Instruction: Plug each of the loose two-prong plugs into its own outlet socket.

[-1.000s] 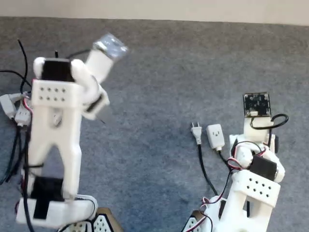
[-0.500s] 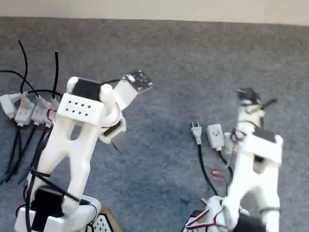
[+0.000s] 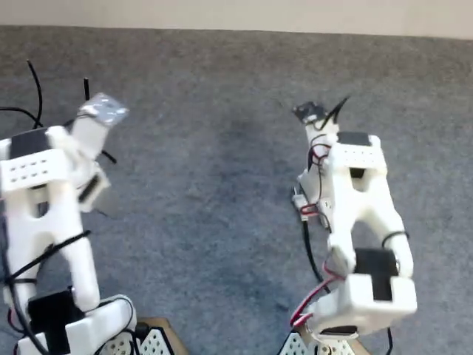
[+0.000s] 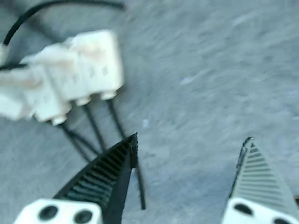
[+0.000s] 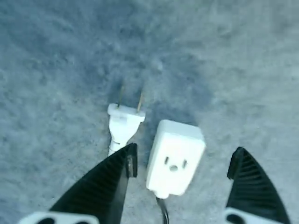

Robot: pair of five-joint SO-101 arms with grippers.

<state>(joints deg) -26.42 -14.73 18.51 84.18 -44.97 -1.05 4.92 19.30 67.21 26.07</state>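
A: Start with the right end effector (image 5: 185,149). How do its fingers stand?
B: Wide apart, gripping nothing. It hangs over the grey desk (image 5: 243,56). The socket (image 5: 175,156) sits between the two black fingers, and the plug (image 5: 124,125) is just by one fingertip.
A: What does the plug look like?
B: White, small and flat, with a wider collar at the front and two thin metal prongs. It lies flat on the desk, and its rear end passes behind that fingertip.
A: Which way does it point?
B: The prongs point away from the end effector. Its long axis runs roughly parallel to the socket's. The two lie side by side, just apart, not joined.
A: And the socket?
B: A white block with rounded corners, lying face up, with two slots and a round hole. A dark cord (image 5: 162,212) leaves the end nearest the end effector.
A: From above?
B: The right arm (image 3: 355,192) leans over that spot, right of the desk's middle.
A: The left end effector (image 4: 190,142)?
B: Its fingers are also apart and hold nothing, above the desk. Near it is a row of white blocks (image 4: 70,74), too blurred to tell plug from socket.
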